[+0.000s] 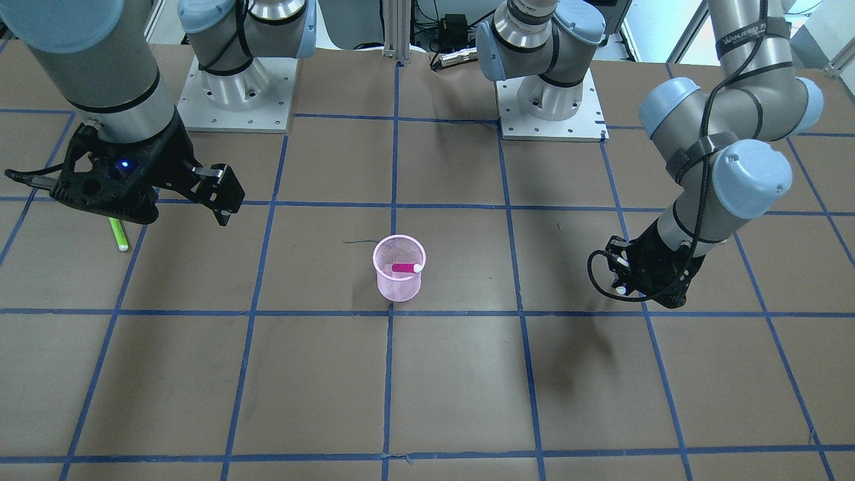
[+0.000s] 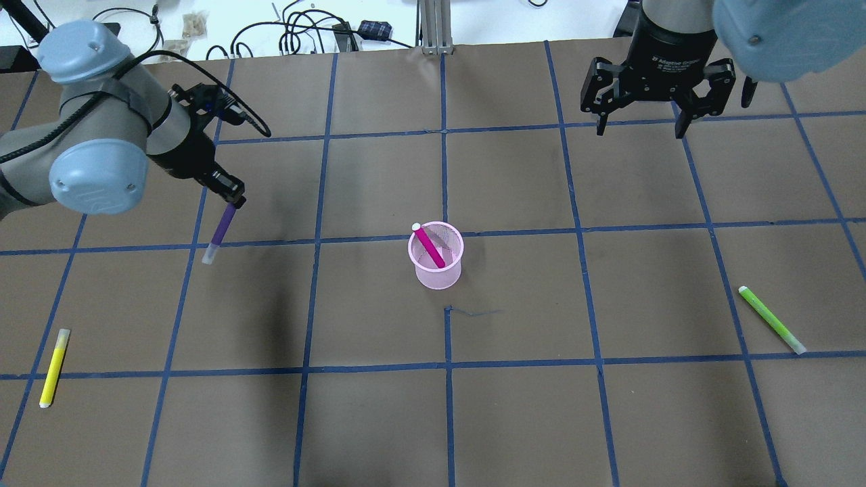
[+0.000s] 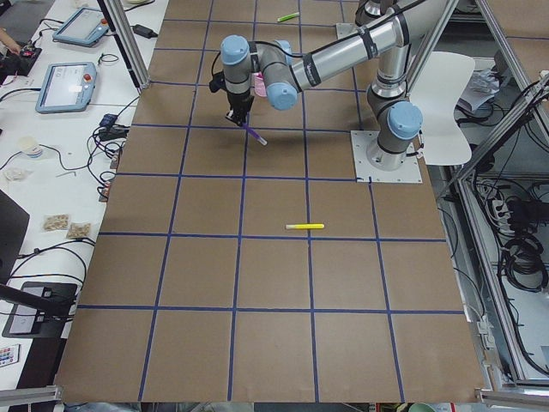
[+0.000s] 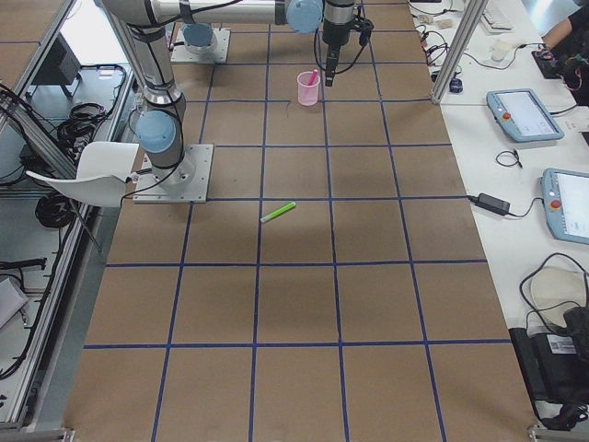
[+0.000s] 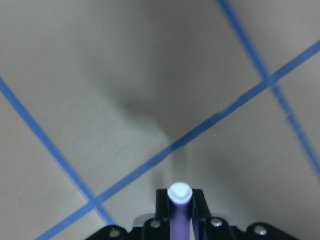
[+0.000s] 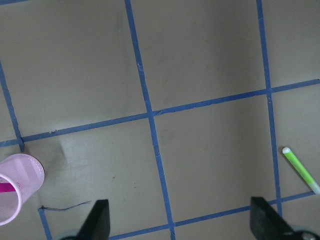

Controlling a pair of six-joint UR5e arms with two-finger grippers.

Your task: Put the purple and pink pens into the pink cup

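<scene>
yellow pen (image 2: 53, 367) near left edge, green pen (image 2: 771, 319) near right edge | pink cup (image 2: 440, 279) mid-table, pink pen (image 2: 429, 247) leaning inside | left gripper (image 2: 233, 198) clamped on tilted purple pen (image 2: 221, 233), well left of cup | right gripper (image 2: 639, 130) jaws apart, toward far edge

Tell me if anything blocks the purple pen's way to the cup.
Nothing visible does. The left gripper holds the purple pen, and only bare table lies between it and the cup. The pink pen already leans inside.

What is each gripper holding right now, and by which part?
The left gripper holds the purple pen by its upper end, pale tip down. The right gripper is open, empty.
</scene>
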